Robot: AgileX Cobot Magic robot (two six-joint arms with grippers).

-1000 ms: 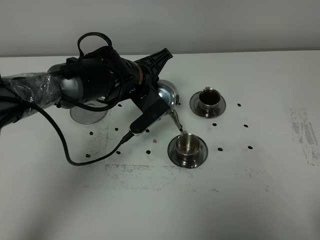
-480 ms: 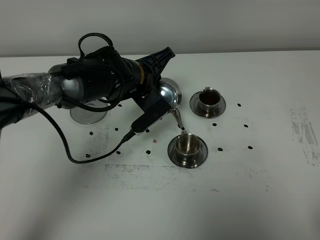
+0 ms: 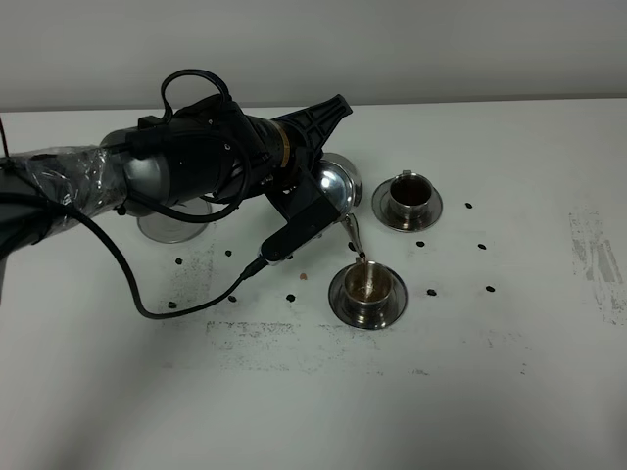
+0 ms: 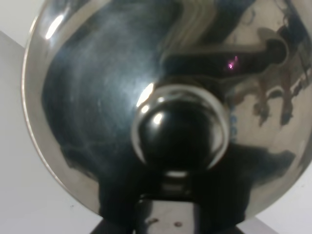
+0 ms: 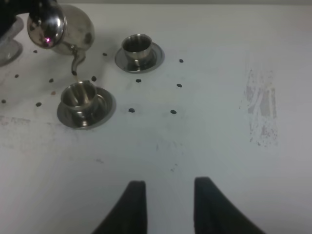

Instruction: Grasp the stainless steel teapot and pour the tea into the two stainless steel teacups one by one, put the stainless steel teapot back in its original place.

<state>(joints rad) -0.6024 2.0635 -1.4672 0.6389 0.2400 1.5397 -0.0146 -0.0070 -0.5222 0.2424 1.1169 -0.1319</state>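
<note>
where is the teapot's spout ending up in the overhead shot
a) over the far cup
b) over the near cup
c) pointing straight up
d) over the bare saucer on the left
b: the teapot is tipped so its spout ends just above the rim of the near cup, while the far cup sits off to the side.
</note>
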